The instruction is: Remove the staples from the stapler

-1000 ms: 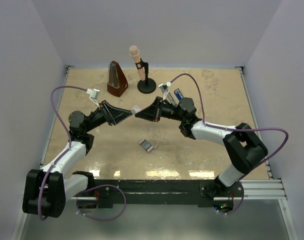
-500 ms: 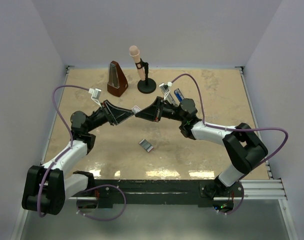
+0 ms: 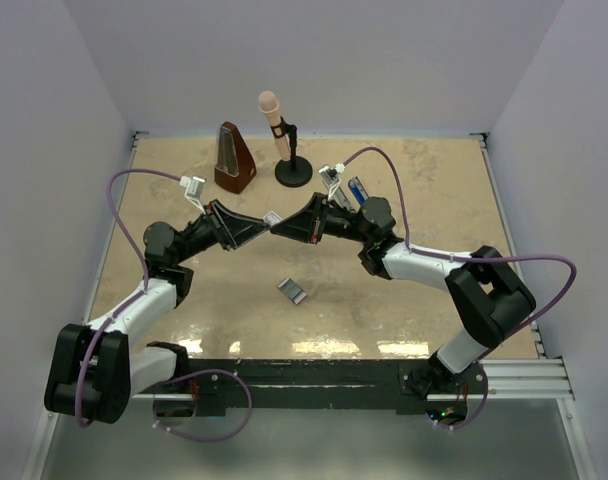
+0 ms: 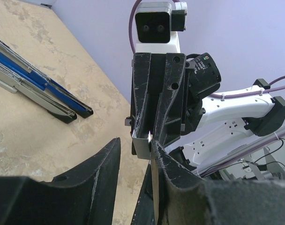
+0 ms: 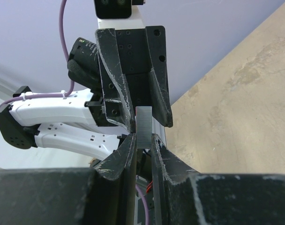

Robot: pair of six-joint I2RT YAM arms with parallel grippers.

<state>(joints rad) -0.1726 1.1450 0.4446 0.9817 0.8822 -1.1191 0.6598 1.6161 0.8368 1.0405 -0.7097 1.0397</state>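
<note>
The staples (image 3: 272,218) are a short grey strip held in the air between my two grippers, which meet tip to tip over the table's middle. My right gripper (image 3: 281,226) is shut on the staples (image 5: 144,123). My left gripper (image 3: 259,224) is open, with its jaws on either side of the strip (image 4: 141,146); one finger (image 4: 157,154) touches it and the other stands apart. The stapler (image 3: 345,189), blue and silver, lies opened on the table behind my right arm. It also shows in the left wrist view (image 4: 37,86).
A brown metronome (image 3: 233,160) and a microphone on a black stand (image 3: 284,140) stand at the back. A small grey piece (image 3: 292,291) lies on the table in front of the grippers. Walls close in the left, right and back.
The left arm has shifted very slightly. The grippers stay tip to tip with the strip between them.
</note>
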